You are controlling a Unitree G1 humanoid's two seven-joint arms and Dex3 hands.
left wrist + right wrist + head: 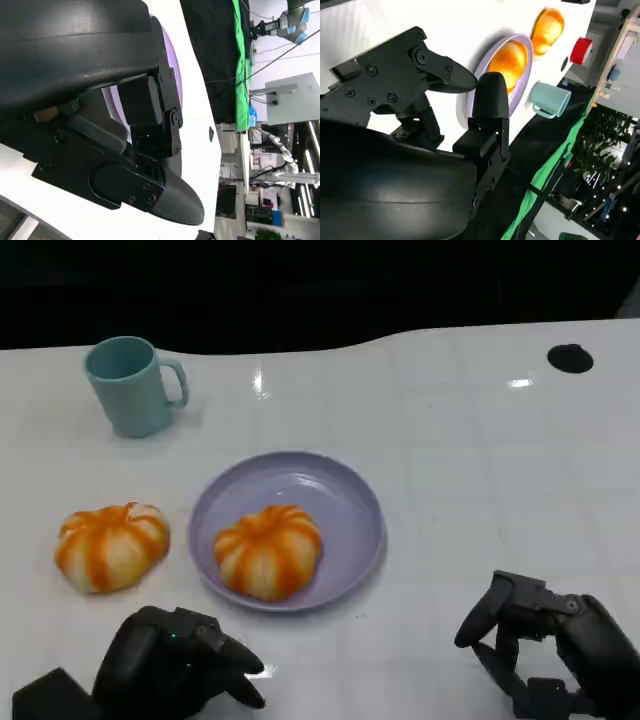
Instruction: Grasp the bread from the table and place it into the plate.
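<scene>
One orange-striped bread (268, 550) lies inside the lilac plate (345, 502) at the table's middle. A second bread (112, 545) sits on the table just left of the plate. My left hand (178, 665) hovers near the front edge, below the gap between that bread and the plate, holding nothing. My right hand (545, 645) is at the front right, fingers nearly closed and empty, well clear of the plate. The right wrist view shows the plate (515, 37), the bread in it (510, 62) and the other bread (547, 27) beyond my fingers (490, 97). A plate edge (175, 65) shows behind my left hand.
A teal mug (135, 385) stands at the back left, also seen as the mug (549, 99) in the right wrist view. A black round disc (570, 358) lies at the back right. The table's far edge curves behind the mug.
</scene>
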